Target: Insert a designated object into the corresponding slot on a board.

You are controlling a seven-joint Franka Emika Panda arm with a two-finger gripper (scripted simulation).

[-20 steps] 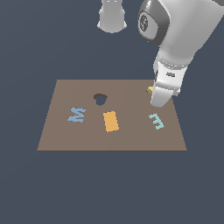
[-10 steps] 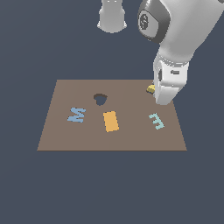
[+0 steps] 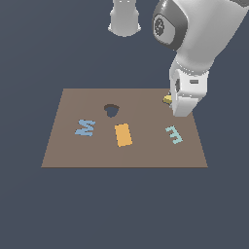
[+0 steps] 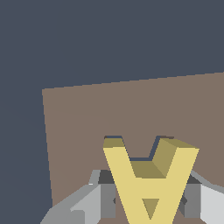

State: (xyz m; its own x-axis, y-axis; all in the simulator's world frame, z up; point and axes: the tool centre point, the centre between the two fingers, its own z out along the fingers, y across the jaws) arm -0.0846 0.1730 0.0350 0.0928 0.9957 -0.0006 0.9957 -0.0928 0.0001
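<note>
**Yellow A held at the board's far corner, slot partly in sight**

Because the arm's white wrist housing stands in front of it, the exterior view shows only a sliver of the yellow A block [image 3: 167, 99], peeking out beside the gripper [image 3: 181, 111]. The edges of the A-shaped recess can be made out in the wrist view; it lies just under and beyond the block. The fingertips are also hidden in the exterior view.

From the wrist view, the yellow A block [image 4: 151, 179] is plain: a thick, solid letter with 2 legs, a crossbar and a small triangular hole, its lower end cut off by the frame. The 2 grey fingers [image 4: 104, 199] press on it from either side, so the gripper [image 4: 148, 199] is clamped on the block.

On the brown board [image 3: 146, 155], the arm reaches down near the far corner at the exterior view's right. Elsewhere lie a blue M [image 3: 85, 128], an orange rectangle [image 3: 123, 134], a pale teal E [image 3: 174, 134] and a dark heart-shaped recess [image 3: 112, 110].
</note>
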